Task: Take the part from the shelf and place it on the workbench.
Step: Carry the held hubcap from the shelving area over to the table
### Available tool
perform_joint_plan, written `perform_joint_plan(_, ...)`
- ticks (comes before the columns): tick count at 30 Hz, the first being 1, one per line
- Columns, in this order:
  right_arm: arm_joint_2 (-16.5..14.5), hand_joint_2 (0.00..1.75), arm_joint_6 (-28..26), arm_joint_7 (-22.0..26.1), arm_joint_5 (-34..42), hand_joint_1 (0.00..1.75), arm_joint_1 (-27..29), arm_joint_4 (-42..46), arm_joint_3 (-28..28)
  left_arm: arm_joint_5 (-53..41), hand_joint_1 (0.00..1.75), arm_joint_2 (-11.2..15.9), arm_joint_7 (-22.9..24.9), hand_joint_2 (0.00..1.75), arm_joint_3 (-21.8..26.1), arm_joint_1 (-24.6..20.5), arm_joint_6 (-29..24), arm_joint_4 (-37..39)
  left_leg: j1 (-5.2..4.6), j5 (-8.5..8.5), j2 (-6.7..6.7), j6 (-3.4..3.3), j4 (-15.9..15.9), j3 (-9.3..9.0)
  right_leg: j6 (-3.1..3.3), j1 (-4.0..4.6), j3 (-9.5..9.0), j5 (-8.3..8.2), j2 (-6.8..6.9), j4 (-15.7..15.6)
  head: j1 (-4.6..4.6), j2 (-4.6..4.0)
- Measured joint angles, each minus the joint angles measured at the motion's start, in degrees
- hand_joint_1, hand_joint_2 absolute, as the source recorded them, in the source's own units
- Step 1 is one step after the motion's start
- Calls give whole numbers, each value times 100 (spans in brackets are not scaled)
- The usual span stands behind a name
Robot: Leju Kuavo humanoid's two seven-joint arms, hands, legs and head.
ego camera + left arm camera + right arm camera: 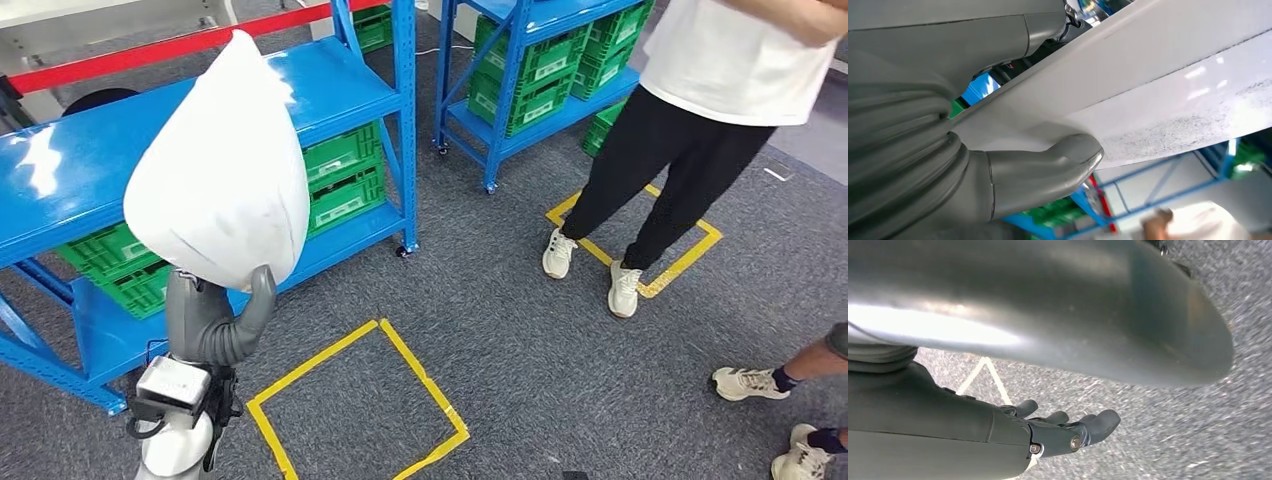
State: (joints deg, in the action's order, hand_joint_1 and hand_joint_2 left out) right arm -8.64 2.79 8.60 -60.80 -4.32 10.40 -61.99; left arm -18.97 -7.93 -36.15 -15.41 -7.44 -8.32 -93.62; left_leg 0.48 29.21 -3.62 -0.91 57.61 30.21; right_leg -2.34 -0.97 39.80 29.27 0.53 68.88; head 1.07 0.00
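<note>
A large white curved shell part (222, 175) is held up in front of the blue shelf (90, 150) on the left. My left hand (215, 315) grips its lower edge. In the left wrist view my thumb (1058, 165) presses against the white part (1168, 90), and the dark fingers lie behind it. My right hand (1068, 427) hangs over the grey carpet with its fingers loosely extended, holding nothing.
Green crates (340, 180) fill the lower levels of the blue shelf, and a second blue shelf (540, 70) stands behind. Yellow tape squares (350, 400) mark the carpet. A person (690, 130) stands at the right; another person's feet (790, 410) are at bottom right.
</note>
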Motion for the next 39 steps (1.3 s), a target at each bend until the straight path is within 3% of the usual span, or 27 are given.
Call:
perform_joint_plan(2, 2, 0, 14, -16, -20, 0, -7, 0, 1, 106, 175, 20, -92, 175, 13, 80, 29, -84, -29, 33, -105, 40, 20, -8, 68, 32, -441, -228, 226, -784, -2, 0)
perform_joint_plan(4, 3, 0, 26, -36, -26, 0, -13, 0, 2, 239, 175, 37, -159, 175, 17, 144, 66, -140, -63, 57, -184, 97, 24, -24, 143, 66, -567, -254, 324, -1052, -8, 0)
perform_joint_plan(6, 3, 0, 31, -57, -31, 0, -1, 0, 2, 346, 175, 48, -201, 175, 22, 187, 102, -181, -59, 73, -227, 163, 15, -39, 208, 62, -549, -279, 212, -1064, -9, 0)
perform_joint_plan(8, 6, 0, 31, -73, -37, 0, 8, 1, 2, 389, 175, 59, -223, 175, 29, 223, 117, -223, -37, 230, -26, 231, 209, 34, 286, 30, -543, -312, 106, -1090, -17, 0)
perform_joint_plan(10, 9, 0, 32, -78, -41, 0, 1, 1, 2, 408, 175, 86, -235, 175, 40, 271, 120, -244, -21, 602, 252, 272, 849, 311, 337, 10, -530, -336, -15, -1102, -29, 0)
perform_joint_plan(11, 10, 0, 32, -79, -43, 0, -1, 1, 2, 415, 175, 104, -238, 175, 45, 303, 119, -245, -18, 786, 310, 280, 1256, 499, 347, 11, -521, -341, -84, -1101, -31, 0)
perform_joint_plan(12, 10, 0, 33, -86, -44, 0, 2, 0, 2, 418, 175, 118, -238, 175, 48, 336, 119, -245, -16, 888, 332, 284, 1571, 650, 349, 11, -515, -346, -162, -1100, -32, 0)
perform_joint_plan(13, 10, 0, 33, -97, -44, 0, 10, 0, 2, 419, 175, 129, -240, 175, 49, 369, 116, -247, -13, 877, 341, 284, 1702, 719, 345, 10, -512, -350, -242, -1099, -32, 0)
perform_joint_plan(14, 10, 0, 32, -110, -45, 0, 18, 0, 2, 419, 175, 135, -242, 175, 49, 396, 113, -254, -8, 744, 354, 278, 1588, 673, 337, 7, -512, -357, -325, -1094, -32, 0)
perform_joint_plan(15, 10, 0, 32, -124, -45, 0, 23, 0, 2, 419, 175, 139, -246, 175, 49, 415, 109, -268, 2, 529, 393, 270, 1260, 524, 325, 2, -513, -363, -407, -1088, -32, 0)
perform_joint_plan(17, 10, 0, 31, -139, -54, 0, 22, 0, 2, 419, 175, 148, -251, 175, 49, 435, 97, -299, 36, 175, 664, 255, 449, 167, 280, -2, -494, -376, -560, -1062, -33, 0)
perform_joint_plan(19, 10, 0, 35, -164, -82, 0, 20, 0, 3, 420, 175, 161, -246, 175, 49, 440, 81, -315, 45, 83, 852, 219, 84, 18, 200, 0, -445, -407, -690, -1056, -31, 0)
perform_joint_plan(21, 13, 0, 47, -207, -120, 0, 34, 0, 5, 429, 175, 166, -223, 175, 50, 429, 69, -315, 27, 58, 751, 143, 70, 15, 111, -13, -401, -454, -799, -1081, -28, 0)
perform_joint_plan(22, 13, 0, 55, -224, -134, 0, 42, 0, 7, 439, 175, 164, -210, 175, 50, 418, 67, -310, 28, 36, 683, 97, 59, 10, 83, -11, -378, -447, -754, -1062, -23, 0)
perform_joint_plan(23, 13, 0, 61, -236, -144, 0, 42, 0, 9, 450, 175, 163, -201, 175, 51, 410, 67, -304, 35, 16, 602, 56, 43, 13, 60, 1, -316, -374, -626, -948, -4, 0)
perform_joint_plan(25, 9, 0, 70, -243, -153, 0, 27, 0, 17, 462, 175, 164, -192, 175, 54, 409, 67, -288, 33, -2, 426, 4, 29, 23, 31, 29, -37, -37, -266, -353, 34, 0)
perform_joint_plan(26, 8, 0, 73, -243, -155, 0, 19, 0, 22, 463, 175, 166, -192, 175, 56, 413, 67, -279, 21, -1, 335, -6, 31, 32, 17, 32, 153, 164, -154, 67, 47, -1)
perform_joint_plan(28, 8, 0, 75, -245, -160, 0, 21, 0, 30, 463, 175, 168, -190, 175, 60, 417, 68, -253, 3, 6, 159, -16, 38, 39, 9, 30, 380, 342, -91, 609, 48, -1)
perform_joint_plan(29, 8, 0, 76, -248, -162, 0, 28, 0, 31, 463, 175, 168, -189, 175, 60, 416, 69, -242, -1, 10, 79, -16, 42, 39, 15, 31, 330, 277, -79, 564, 48, -1)
perform_joint_plan(30, 9, 0, 76, -250, -163, 0, 34, 0, 31, 463, 175, 168, -189, 175, 61, 414, 69, -234, -3, 18, 4, -13, 47, 36, 30, 35, 160, 128, -45, 286, 49, -1)
perform_joint_plan(32, 10, 0, 85, -266, -165, 0, 25, 0, 35, 463, 175, 168, -189, 175, 62, 403, 70, -227, -25, 44, -122, 16, 62, 21, 86, 70, -329, -168, 174, -549, 50, 0)
perform_joint_plan(34, 10, 0, 136, -349, -172, 0, 5, 0, 39, 463, 175, 172, -192, 175, 64, 384, 89, -225, -56, 71, -218, 69, 67, 7, 157, 112, -567, -261, 317, -1007, 46, 0)
perform_joint_plan(36, 10, 0, 201, -461, -183, 0, 11, 0, 39, 473, 175, 174, -201, 175, 65, 365, 111, -220, -70, 80, -313, 127, 45, -18, 220, 119, -548, -264, 217, -1048, 42, 0)
perform_joint_plan(37, 9, 0, 217, -496, -180, 0, 22, 0, 39, 493, 175, 175, -213, 175, 66, 359, 115, -219, -65, 99, -298, 164, 53, -30, 250, 104, -551, -281, 161, -1069, 42, 0)
perform_joint_plan(39, 9, 0, 222, -520, -155, 0, 28, 0, 38, 556, 175, 179, -253, 175, 75, 357, 112, -226, -50, 280, -59, 230, 304, 49, 315, 60, -567, -324, 51, -1118, 24, 0)
